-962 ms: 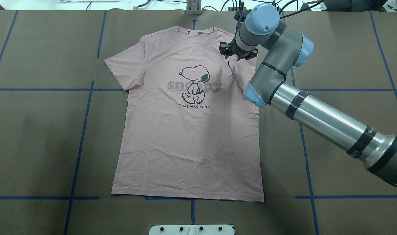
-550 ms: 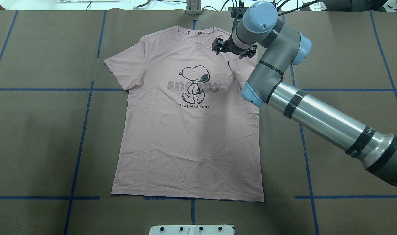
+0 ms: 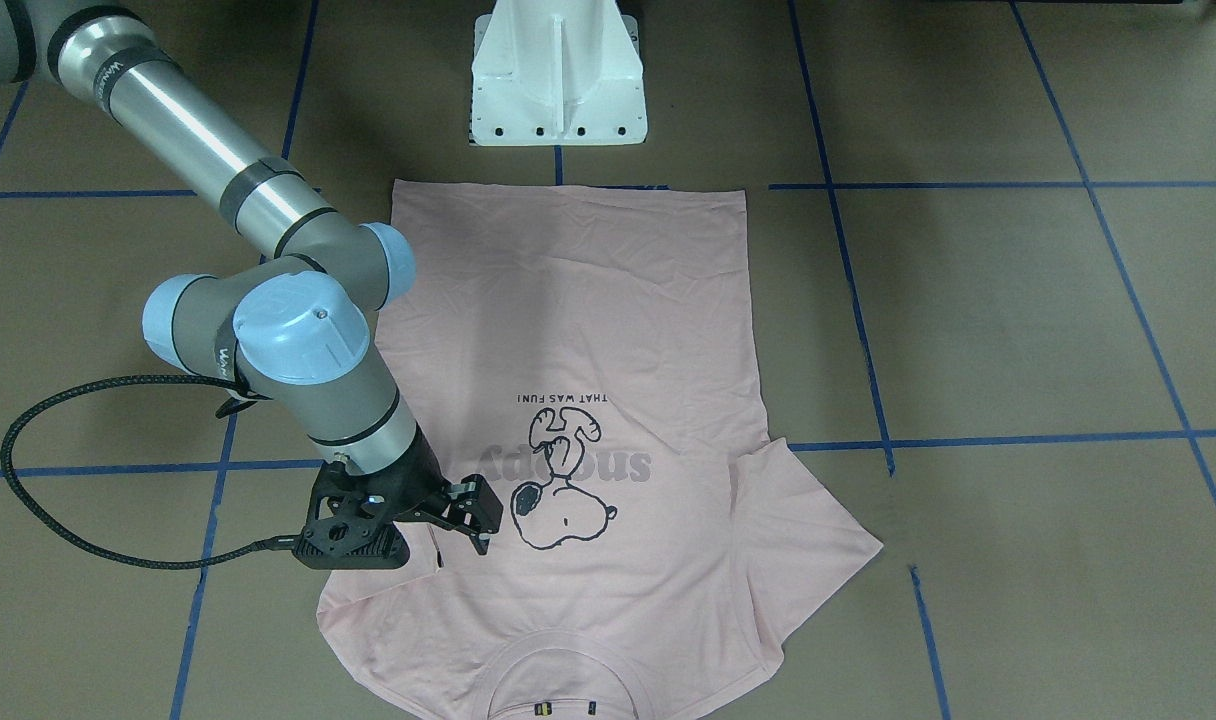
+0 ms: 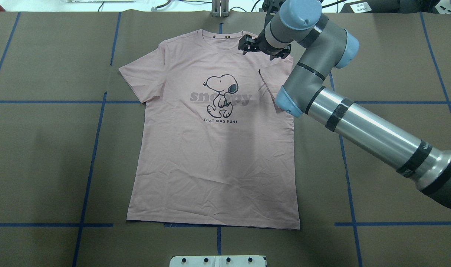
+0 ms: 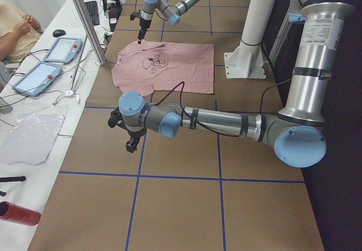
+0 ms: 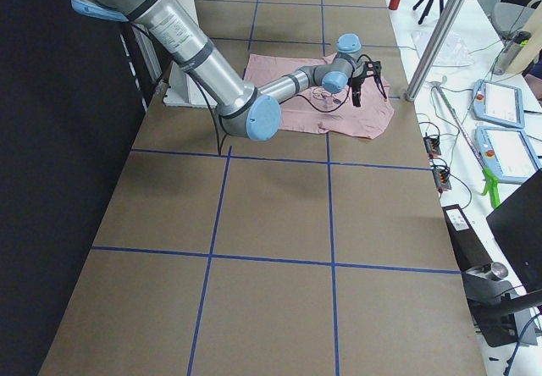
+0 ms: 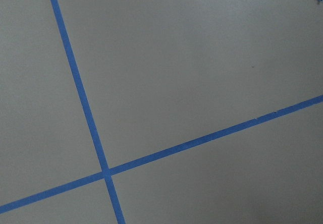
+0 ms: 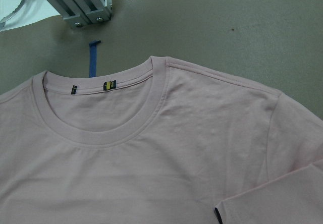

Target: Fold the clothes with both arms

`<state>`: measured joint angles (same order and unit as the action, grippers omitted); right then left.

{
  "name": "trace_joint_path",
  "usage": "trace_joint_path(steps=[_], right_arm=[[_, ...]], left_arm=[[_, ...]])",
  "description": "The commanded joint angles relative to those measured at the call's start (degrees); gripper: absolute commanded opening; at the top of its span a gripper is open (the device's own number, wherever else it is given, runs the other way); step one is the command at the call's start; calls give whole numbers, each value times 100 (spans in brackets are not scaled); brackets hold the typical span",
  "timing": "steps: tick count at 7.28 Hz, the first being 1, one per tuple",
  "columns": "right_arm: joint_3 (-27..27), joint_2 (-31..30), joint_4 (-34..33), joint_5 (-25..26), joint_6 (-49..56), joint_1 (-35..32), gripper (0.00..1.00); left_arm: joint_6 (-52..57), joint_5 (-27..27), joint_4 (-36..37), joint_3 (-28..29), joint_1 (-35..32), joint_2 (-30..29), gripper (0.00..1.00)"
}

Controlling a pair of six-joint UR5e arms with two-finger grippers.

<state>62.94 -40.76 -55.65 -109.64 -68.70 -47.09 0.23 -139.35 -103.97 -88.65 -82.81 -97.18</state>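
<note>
The pale pink T-shirt [image 4: 210, 159] lies flat on the brown paper, Snoopy print up and collar [image 8: 96, 128] at the far edge. Its sleeve on my right side is folded in over the chest [image 4: 275, 74]; the other sleeve [image 4: 136, 79] is spread out. My right gripper [image 3: 478, 525] hovers over the right shoulder beside the collar, open, with nothing between its fingers. The left gripper [image 5: 133, 141] shows clearly only in the exterior left view, hanging over bare paper far from the shirt [image 5: 169, 70]. I cannot tell whether it is open or shut. Its wrist camera sees only paper and blue tape.
The white pedestal base [image 3: 558, 80] stands just behind the shirt's hem. An aluminium post [image 8: 75, 2] rises beyond the collar at the table's far edge. A black cable [image 3: 28, 500] loops beside the right wrist. A person and tablets [image 5: 39, 70] are at a side table.
The right gripper has drifted from above the folded sleeve toward the collar and the table's far edge. The shirt has not shifted.
</note>
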Motion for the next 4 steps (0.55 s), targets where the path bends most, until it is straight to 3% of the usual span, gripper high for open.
trace_joint_path(steps=[1, 2, 4], right_arm=[[374, -412, 465, -442, -29, -211, 100], [586, -659, 519, -566, 14, -386, 100], [1095, -1352, 503, -1231, 102, -947, 100]], left_arm=[[-6, -40, 0, -20, 2, -29, 100], [3, -75, -113, -38, 10, -99, 100], [-1543, -75, -997, -29, 490, -353, 100]])
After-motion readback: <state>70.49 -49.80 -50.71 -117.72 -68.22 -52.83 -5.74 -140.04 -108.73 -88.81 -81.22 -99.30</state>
